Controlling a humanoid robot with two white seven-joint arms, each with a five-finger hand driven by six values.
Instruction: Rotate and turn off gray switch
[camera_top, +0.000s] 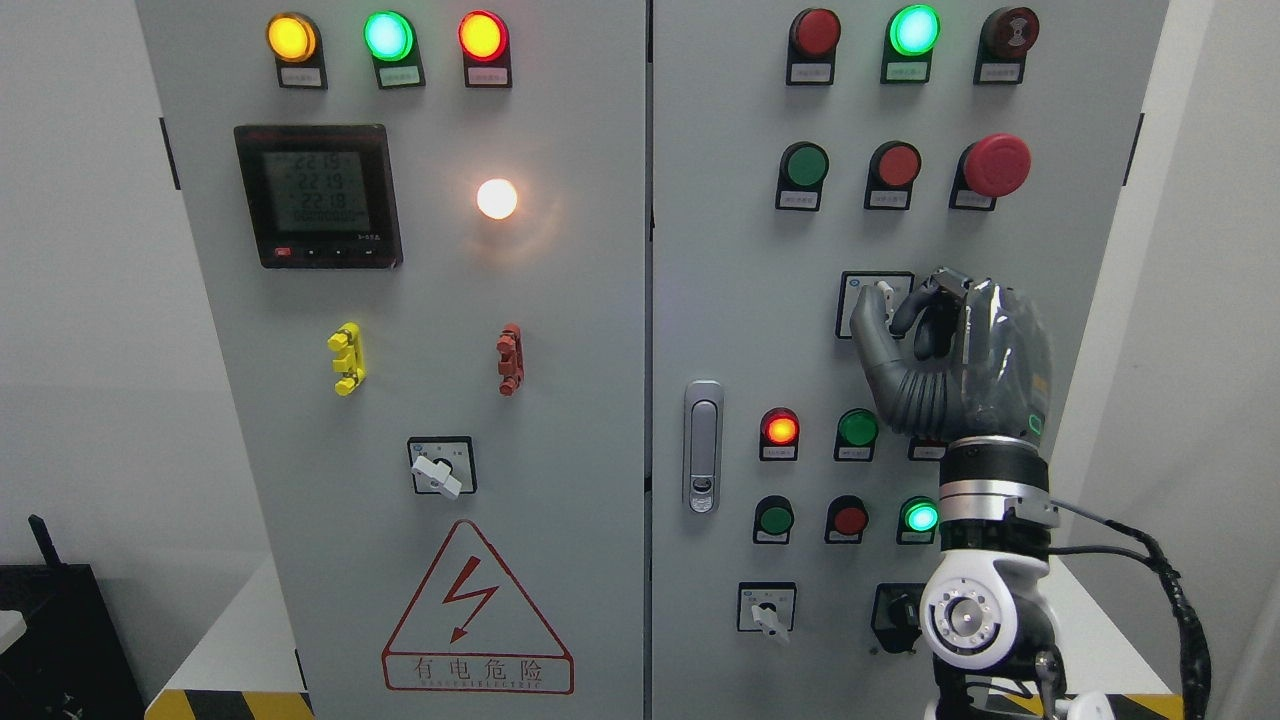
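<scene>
Right hand up at the cabinet panel, arm entering from lower right. Fingers curled in, thumb and index tips closing around the gray switch, which sits right at the fingertips, upper left of the palm. Contact looks made, full pinch hard to confirm. Switch is a small rigid knob with a stiff detent, probably slick plastic; pinch it across the flat lever sides. Beyond the fingers: red mushroom button, up and right.
</scene>
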